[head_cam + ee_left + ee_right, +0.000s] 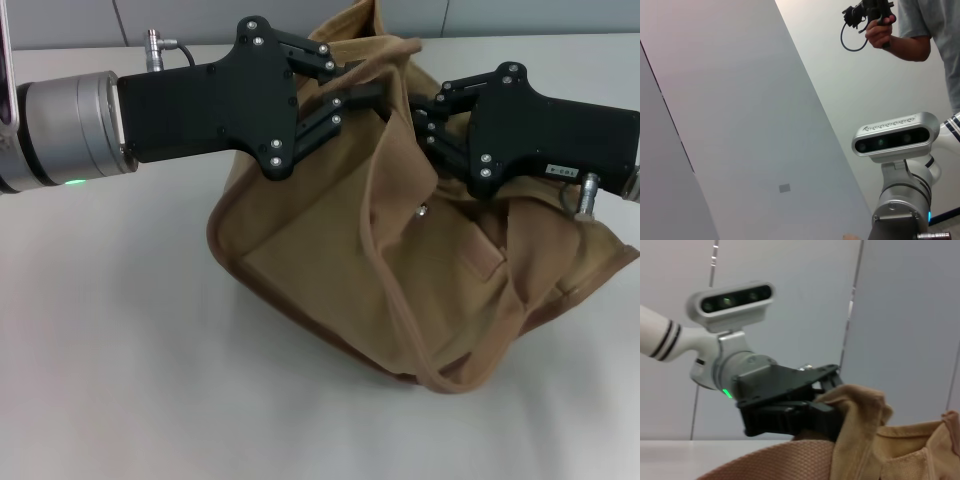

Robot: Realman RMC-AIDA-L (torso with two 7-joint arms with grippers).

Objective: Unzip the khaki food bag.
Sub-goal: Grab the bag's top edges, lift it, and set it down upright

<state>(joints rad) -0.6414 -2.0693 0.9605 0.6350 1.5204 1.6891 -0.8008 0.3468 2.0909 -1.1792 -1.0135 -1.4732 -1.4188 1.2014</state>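
Even, soft light; right wrist view blurry.

The khaki food bag (400, 280) was plain tan canvas with darker brown edging and a silver snap (422, 210). Both the left gripper (385, 100) and right gripper (425, 118) were matte black; the left arm's wrist section (65, 130) was silver-grey with a green light. The table (120, 380) was off-white.
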